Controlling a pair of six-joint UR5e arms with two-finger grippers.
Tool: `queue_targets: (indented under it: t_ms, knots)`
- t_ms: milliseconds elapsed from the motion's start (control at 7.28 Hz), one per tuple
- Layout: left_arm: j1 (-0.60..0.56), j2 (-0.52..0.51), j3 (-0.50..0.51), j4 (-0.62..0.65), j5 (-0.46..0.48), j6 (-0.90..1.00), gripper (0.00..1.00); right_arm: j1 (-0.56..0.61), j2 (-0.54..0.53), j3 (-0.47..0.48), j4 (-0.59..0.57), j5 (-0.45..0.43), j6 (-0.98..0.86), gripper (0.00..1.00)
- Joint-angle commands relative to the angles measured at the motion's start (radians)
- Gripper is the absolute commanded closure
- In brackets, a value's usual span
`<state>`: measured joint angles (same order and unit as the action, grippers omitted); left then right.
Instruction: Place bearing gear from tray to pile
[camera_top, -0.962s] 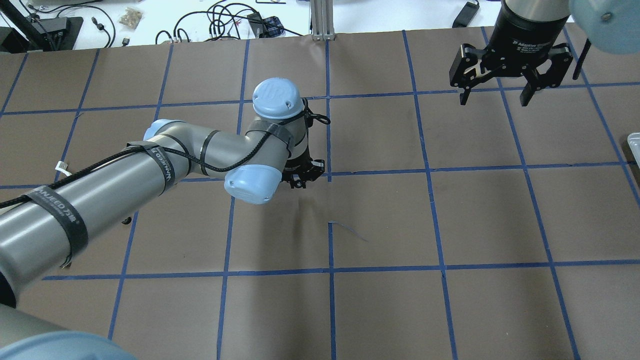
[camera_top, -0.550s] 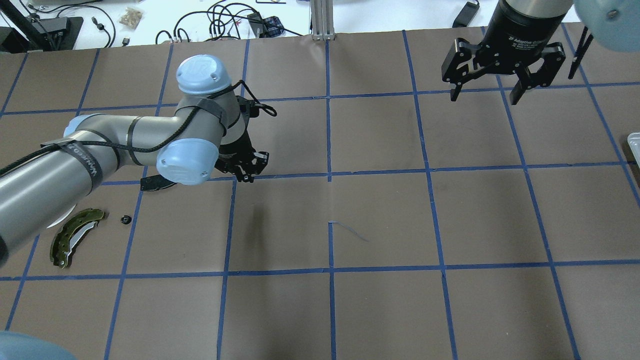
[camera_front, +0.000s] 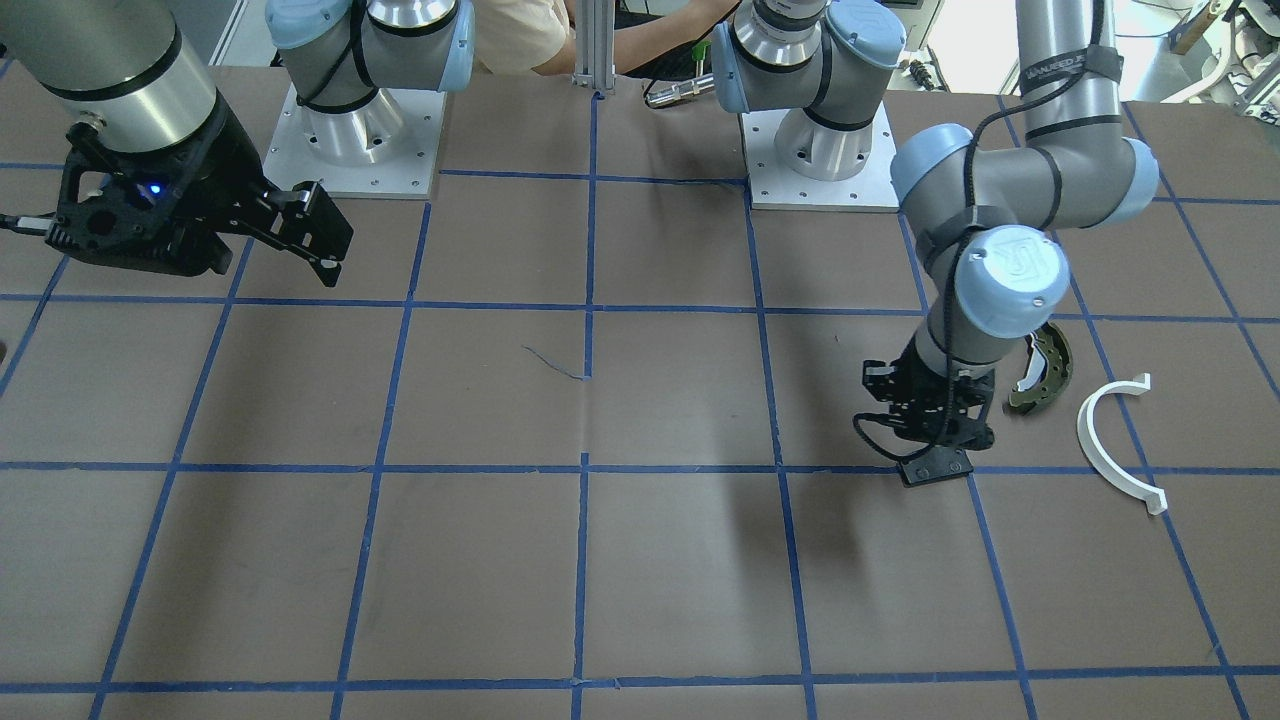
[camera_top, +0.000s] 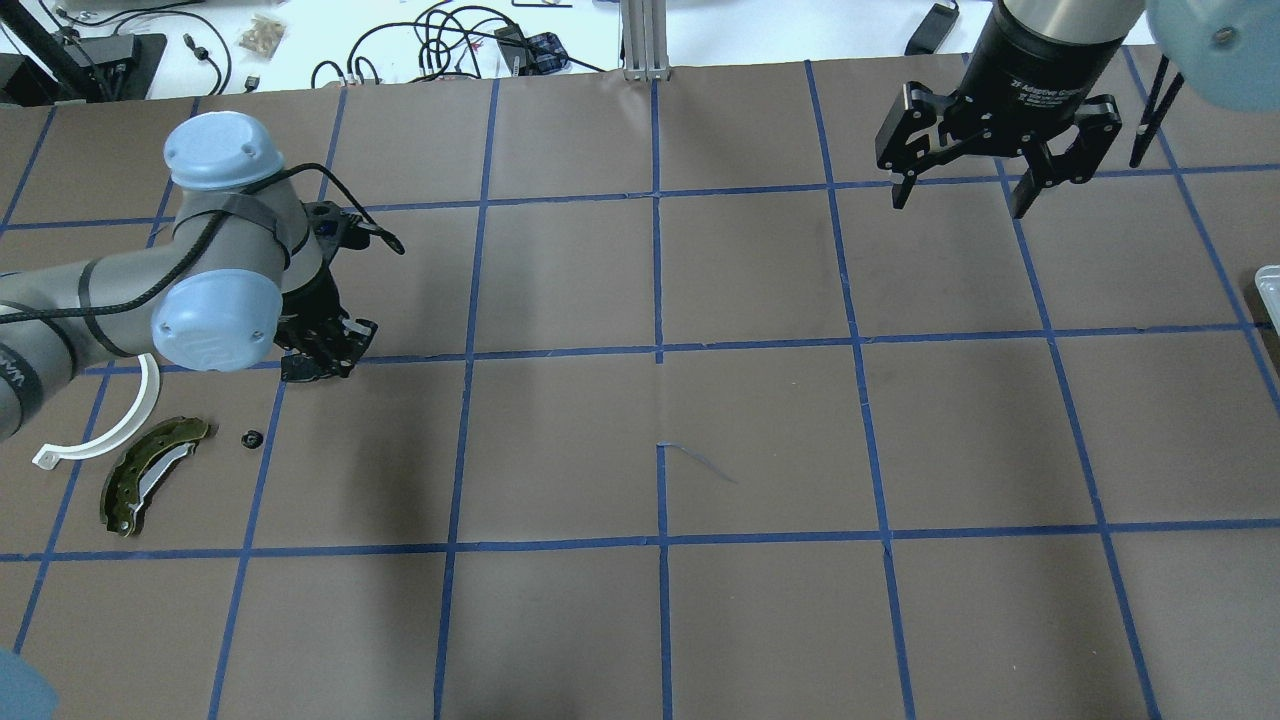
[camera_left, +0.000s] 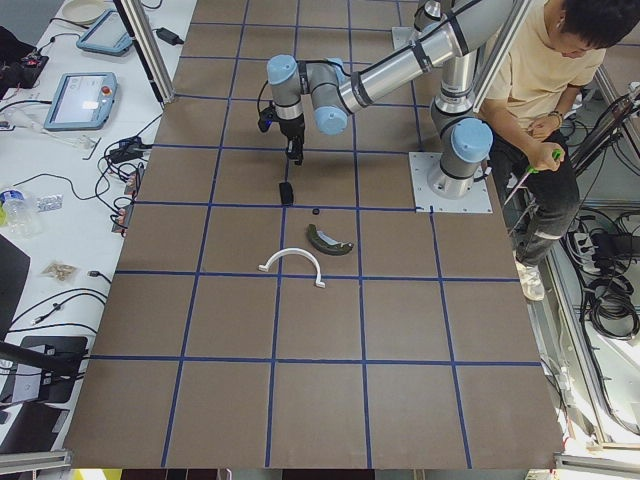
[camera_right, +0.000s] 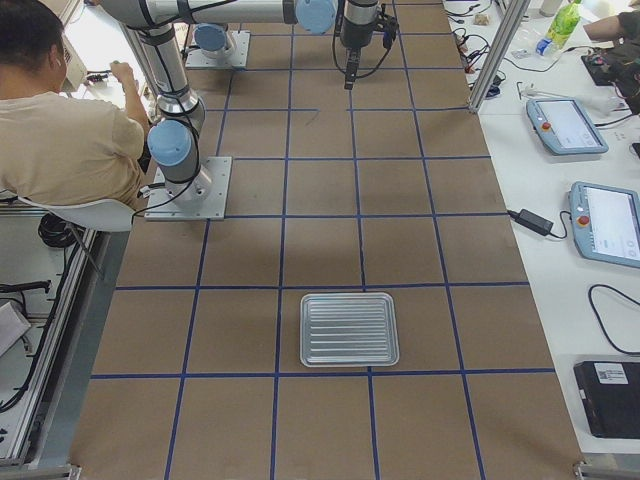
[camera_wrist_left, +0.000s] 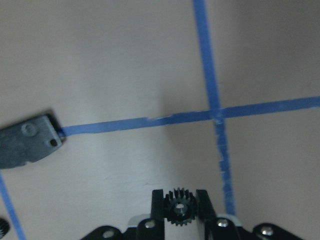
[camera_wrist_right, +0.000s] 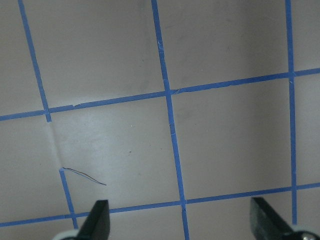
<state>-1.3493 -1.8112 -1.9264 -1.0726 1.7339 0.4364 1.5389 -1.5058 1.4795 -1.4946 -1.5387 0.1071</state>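
Observation:
My left gripper (camera_wrist_left: 180, 197) is shut on a small black toothed bearing gear (camera_wrist_left: 180, 210). In the overhead view the left gripper (camera_top: 330, 352) hangs low over the table at the pile's edge, right above the flat black pad plate (camera_top: 298, 371). The plate also shows in the left wrist view (camera_wrist_left: 25, 147). The pile's olive-green brake shoe (camera_top: 150, 470) and white half-ring (camera_top: 110, 425) lie to its left. My right gripper (camera_top: 955, 195) is open and empty, high at the far right. The tray (camera_right: 350, 328) shows in the exterior right view.
A small black part (camera_top: 250, 437) lies beside the brake shoe. The tray's corner (camera_top: 1270, 280) shows at the overhead view's right edge. Cables and tools lie beyond the table's far edge. A person (camera_left: 550, 90) sits behind the robot's bases.
My left arm has swung left from the table's middle to the pile, uncovering the half-ring and brake shoe. My right gripper has shifted slightly left.

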Motion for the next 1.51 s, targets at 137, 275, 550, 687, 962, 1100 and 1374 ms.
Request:
queue_targets:
  t_ms: [137,275,550,687,962,1100,1374]
  knots:
    - [0.231,-0.033,-0.011,-0.003,-0.005,0.122,1.0,0.0,-0.001,0.001,0.002,0.0,0.0,0.0]
    - [0.24,-0.052,-0.01,0.002,-0.011,0.117,1.0,0.0,-0.001,-0.001,0.002,0.0,-0.001,0.0]
    - [0.24,-0.094,-0.008,0.043,-0.071,0.113,1.0,0.0,-0.002,0.001,0.004,-0.001,-0.001,0.0]
    - [0.248,-0.114,-0.01,0.068,-0.073,0.114,1.0,0.0,-0.002,0.002,0.004,-0.001,-0.003,0.0]
    - [0.248,-0.128,-0.008,0.068,-0.07,0.116,1.0,0.0,-0.002,0.002,0.004,-0.059,-0.01,0.0]
    - [0.248,-0.132,-0.006,0.069,-0.071,0.12,0.49,0.0,-0.002,0.004,0.005,-0.067,-0.009,0.0]
    - [0.245,-0.12,0.001,0.068,-0.071,0.125,0.0,0.0,-0.002,0.004,0.004,-0.069,-0.007,0.0]
